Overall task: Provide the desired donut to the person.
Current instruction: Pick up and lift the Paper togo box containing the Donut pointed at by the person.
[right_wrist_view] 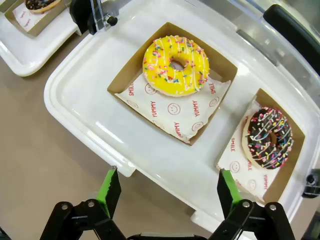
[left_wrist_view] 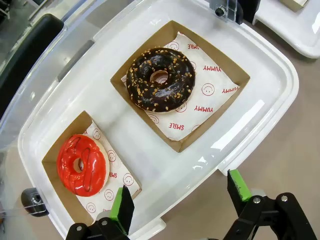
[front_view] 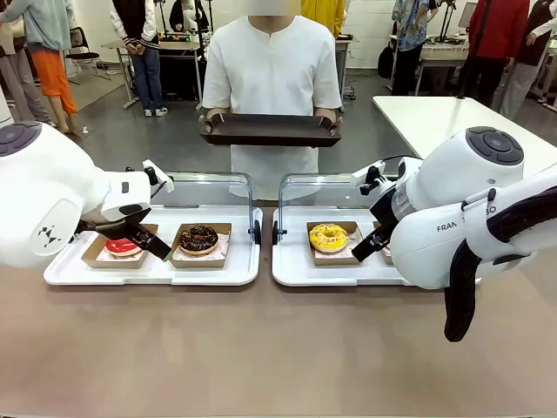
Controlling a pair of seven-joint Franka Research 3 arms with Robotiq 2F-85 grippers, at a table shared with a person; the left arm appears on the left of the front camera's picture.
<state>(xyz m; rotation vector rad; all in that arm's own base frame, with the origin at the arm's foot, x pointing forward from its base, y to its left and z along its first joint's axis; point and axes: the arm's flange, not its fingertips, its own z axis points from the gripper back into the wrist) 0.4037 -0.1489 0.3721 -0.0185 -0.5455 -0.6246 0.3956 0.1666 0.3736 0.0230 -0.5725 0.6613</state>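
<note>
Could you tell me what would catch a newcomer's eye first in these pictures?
The bright donuts stand out: a red donut and a nut-topped chocolate donut on the left white tray, a yellow donut and a sprinkled chocolate donut on the right tray. Beyond, the person holds a dark tray.

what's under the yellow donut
White paper printed with smileys, SMILE and YUMMY, lining a brown cardboard box on the white tray. The part directly beneath the donut is covered.

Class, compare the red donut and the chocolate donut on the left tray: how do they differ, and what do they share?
The red donut has smooth red icing; the chocolate donut has dark brown icing. The chocolate donut carries pale crumbs; the red donut has none. Both sit in brown card boxes.
</note>
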